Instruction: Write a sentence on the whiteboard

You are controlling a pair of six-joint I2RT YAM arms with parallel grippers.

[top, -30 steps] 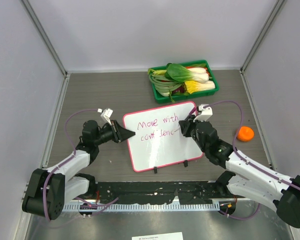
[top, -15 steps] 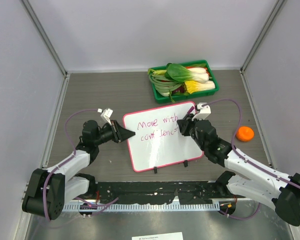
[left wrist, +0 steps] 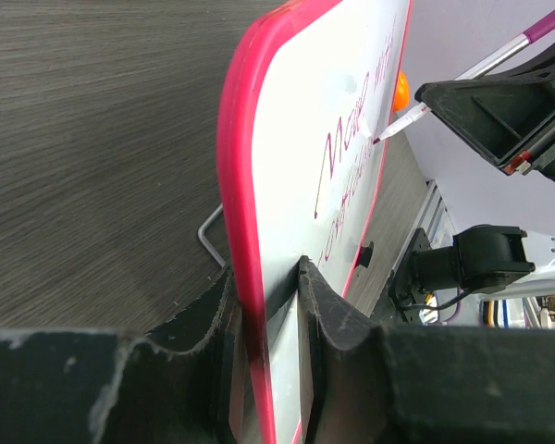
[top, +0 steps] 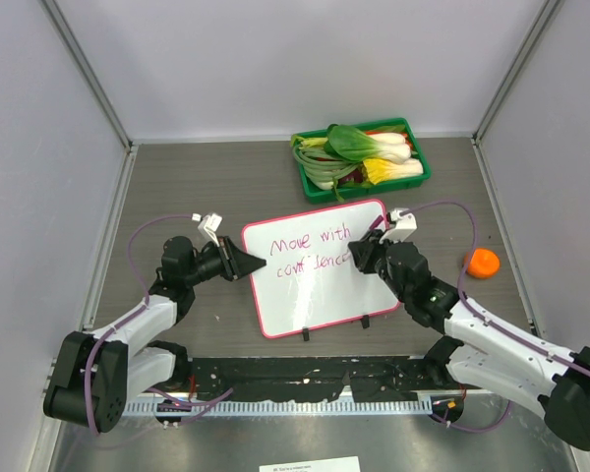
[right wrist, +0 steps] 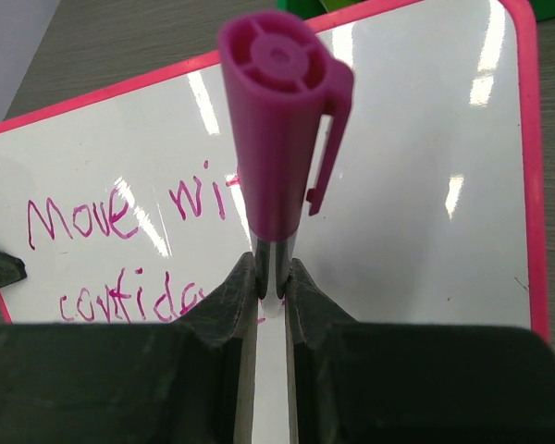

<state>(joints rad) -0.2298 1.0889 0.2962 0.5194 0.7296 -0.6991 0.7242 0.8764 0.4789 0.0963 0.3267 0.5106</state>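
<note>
The whiteboard (top: pixel 315 280) with its pink-red frame lies mid-table and reads "Move with confidence" in magenta ink. My left gripper (top: pixel 258 263) is shut on the board's left edge; the left wrist view shows the frame (left wrist: pixel 250 231) pinched between the jaws. My right gripper (top: pixel 362 255) is shut on a magenta marker (right wrist: pixel 279 157), held at a slant over the right end of the second line. The marker's tip (left wrist: pixel 381 139) touches the board beside the writing. The board also fills the right wrist view (right wrist: pixel 425 185).
A green tray (top: pixel 416 173) of bok choy and other vegetables stands at the back right. An orange cap-like object (top: pixel 483 263) lies to the right of the board. Grey walls close in on both sides.
The right gripper has shifted slightly along the second line with the marker, and the word "confidence" now shows more letters at its end. The left arm has not moved.
</note>
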